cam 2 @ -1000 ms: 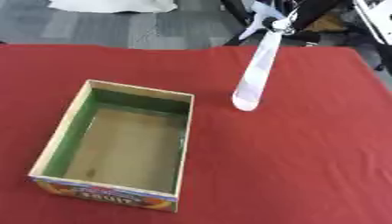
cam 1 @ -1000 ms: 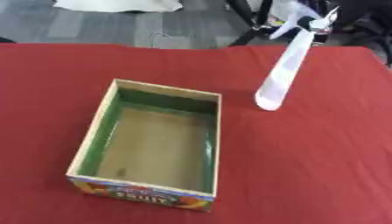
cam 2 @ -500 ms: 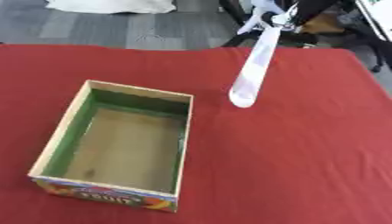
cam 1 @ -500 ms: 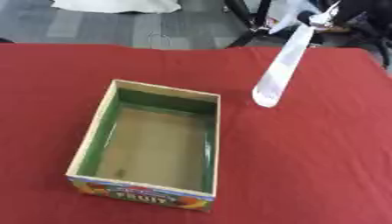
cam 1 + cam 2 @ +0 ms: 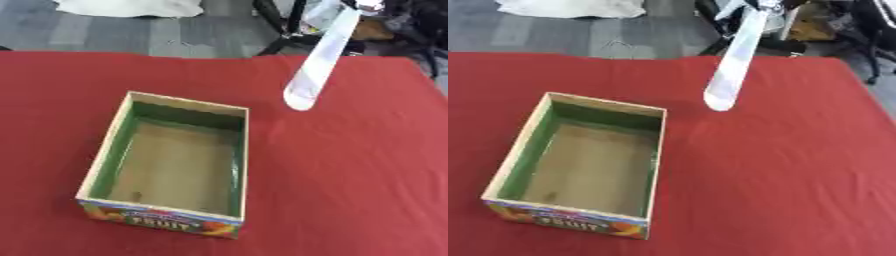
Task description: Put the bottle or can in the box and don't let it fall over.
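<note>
Red cloth-covered surface (image 5: 350, 190), and the open wooden box with green inner walls (image 5: 171, 165) sits left of centre. Beyond its far right corner a slim white bottle (image 5: 732, 65) hangs tilted in the air, top held at the upper edge; whether the hand grips it, I cannot tell.

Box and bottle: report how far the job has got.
Done: nothing is placed yet; the box on the red cloth holds nothing. In hand: a pale, slim bottle hangs tilted above the cloth, right of the box's far corner, held from its top at the picture's edge; the holding hand cannot be made out. Left: carry it over the box and set it down upright.
</note>
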Tool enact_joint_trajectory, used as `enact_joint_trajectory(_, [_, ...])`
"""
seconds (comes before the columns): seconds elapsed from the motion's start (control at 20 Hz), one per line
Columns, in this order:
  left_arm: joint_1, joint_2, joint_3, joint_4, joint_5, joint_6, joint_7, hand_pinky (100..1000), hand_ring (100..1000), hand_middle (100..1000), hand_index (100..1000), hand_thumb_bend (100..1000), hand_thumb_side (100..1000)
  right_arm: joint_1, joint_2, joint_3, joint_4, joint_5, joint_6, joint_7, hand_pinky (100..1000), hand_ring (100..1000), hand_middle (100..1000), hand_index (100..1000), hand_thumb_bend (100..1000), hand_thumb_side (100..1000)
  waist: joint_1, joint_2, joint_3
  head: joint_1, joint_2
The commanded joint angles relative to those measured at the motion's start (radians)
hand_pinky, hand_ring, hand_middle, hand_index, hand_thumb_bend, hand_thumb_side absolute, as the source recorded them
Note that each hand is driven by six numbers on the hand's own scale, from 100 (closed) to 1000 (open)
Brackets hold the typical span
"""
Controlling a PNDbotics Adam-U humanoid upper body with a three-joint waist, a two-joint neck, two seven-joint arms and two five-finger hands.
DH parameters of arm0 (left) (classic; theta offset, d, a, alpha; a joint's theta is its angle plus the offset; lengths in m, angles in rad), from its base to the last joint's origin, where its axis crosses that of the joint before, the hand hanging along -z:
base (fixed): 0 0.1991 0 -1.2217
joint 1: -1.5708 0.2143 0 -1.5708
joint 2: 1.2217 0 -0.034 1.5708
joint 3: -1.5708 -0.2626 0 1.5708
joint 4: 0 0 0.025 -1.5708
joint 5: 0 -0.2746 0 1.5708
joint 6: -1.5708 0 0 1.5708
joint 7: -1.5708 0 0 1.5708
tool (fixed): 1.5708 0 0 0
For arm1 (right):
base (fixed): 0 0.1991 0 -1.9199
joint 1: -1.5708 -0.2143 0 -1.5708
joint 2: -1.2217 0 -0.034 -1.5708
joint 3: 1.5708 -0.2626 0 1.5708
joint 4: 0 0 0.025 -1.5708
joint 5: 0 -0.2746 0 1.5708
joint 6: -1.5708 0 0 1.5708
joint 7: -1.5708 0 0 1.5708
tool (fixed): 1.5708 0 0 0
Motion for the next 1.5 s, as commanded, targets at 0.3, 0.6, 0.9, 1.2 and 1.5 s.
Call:
enact_joint_trajectory(0.3, [-0.003, 0.032, 0.014, -0.019, 0.004, 0.002, 0.007, 669, 775, 775, 773, 135, 674, -0.066, 0.002, 0.018, -0.071, -0.052, 0.016, 0.016, 583, 286, 280, 373, 100, 100, -0.007, -0.047, -0.017, 0.035, 0.041])
enact_joint_trajectory(0.6, [-0.005, 0.036, 0.014, -0.015, 0.007, 0.003, 0.013, 672, 777, 777, 774, 143, 665, -0.105, 0.027, 0.052, -0.123, -0.095, 0.036, 0.038, 583, 286, 279, 372, 100, 100, -0.011, -0.068, -0.022, 0.071, 0.08])
enact_joint_trajectory(0.9, [-0.008, 0.039, 0.015, -0.012, 0.01, 0.002, 0.017, 673, 778, 777, 773, 150, 656, -0.132, 0.048, 0.076, -0.169, -0.132, 0.054, 0.056, 585, 286, 279, 371, 100, 100, -0.017, -0.09, -0.02, 0.077, 0.098])
enact_joint_trajectory(1.2, [-0.009, 0.04, 0.016, -0.011, 0.012, 0.001, 0.016, 675, 779, 776, 773, 155, 650, -0.158, 0.076, 0.09, -0.199, -0.164, 0.072, 0.06, 584, 285, 278, 370, 104, 100, -0.027, -0.109, -0.018, 0.071, 0.104])
enact_joint_trajectory(1.5, [-0.013, 0.037, 0.02, -0.012, 0.013, 0.0, 0.02, 676, 780, 778, 774, 162, 647, -0.184, 0.112, 0.107, -0.203, -0.178, 0.085, 0.063, 582, 285, 278, 370, 109, 100, -0.034, -0.115, -0.012, 0.059, 0.102])
